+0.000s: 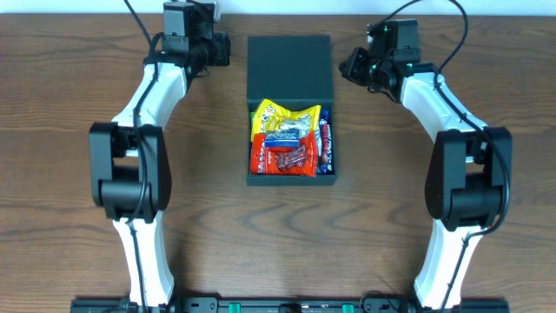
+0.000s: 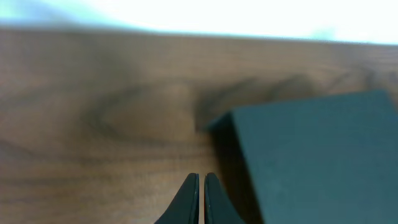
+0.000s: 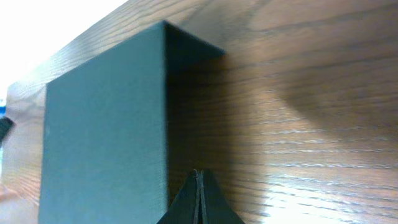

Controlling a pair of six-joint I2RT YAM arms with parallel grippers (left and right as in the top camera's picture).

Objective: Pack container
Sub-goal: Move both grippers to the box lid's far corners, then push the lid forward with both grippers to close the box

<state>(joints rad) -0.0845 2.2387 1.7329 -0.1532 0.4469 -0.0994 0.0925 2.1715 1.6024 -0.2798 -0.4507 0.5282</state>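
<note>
The brown wood surface [image 1: 69,87] fills the view from above. Two white and black arms stand on it, the left arm [image 1: 139,130] at 9 o'clock and the right arm [image 1: 452,122] at 3 o'clock. The dark green container [image 1: 291,181] sits in the middle, a bit toward 12 o'clock. Its lid [image 1: 289,65] is open and lies flat on the 12 o'clock side. The box part is full of snacks: a yellow packet [image 1: 282,117], a red packet [image 1: 282,161] and a blue packet [image 1: 325,143] by the 3 o'clock wall. The left claw [image 2: 201,180] is near the lid's 9 o'clock edge, tips together, holding nothing. The right claw [image 3: 198,174] is near the lid's 3 o'clock edge, tips together too, holding nothing.
</note>
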